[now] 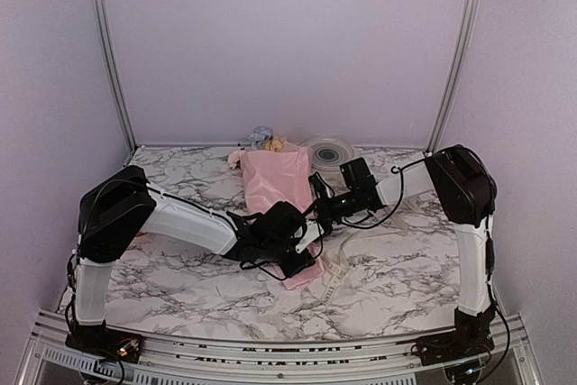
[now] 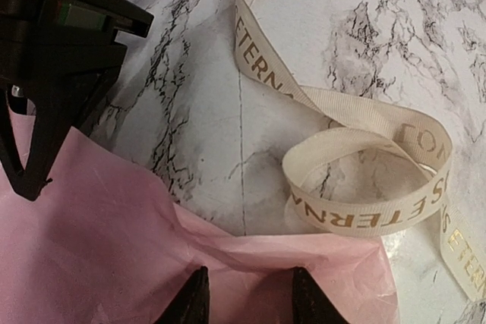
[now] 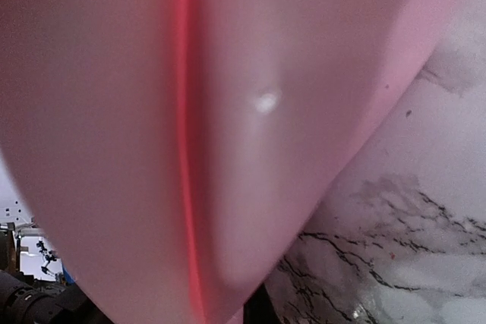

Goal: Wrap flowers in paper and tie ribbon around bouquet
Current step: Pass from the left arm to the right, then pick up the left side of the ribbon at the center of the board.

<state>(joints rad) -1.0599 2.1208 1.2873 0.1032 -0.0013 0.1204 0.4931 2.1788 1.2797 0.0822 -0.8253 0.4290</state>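
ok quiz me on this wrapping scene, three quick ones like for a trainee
1. True or false: the ribbon is already tied around the paper.
2. Where do the flowers stick out? A) at the paper's far end, near the plate B) at its near end C) on top of the ribbon
3. What fills most of the right wrist view?

Key: 1. False, it lies loose beside the paper. 2. A. 3. The pink paper.
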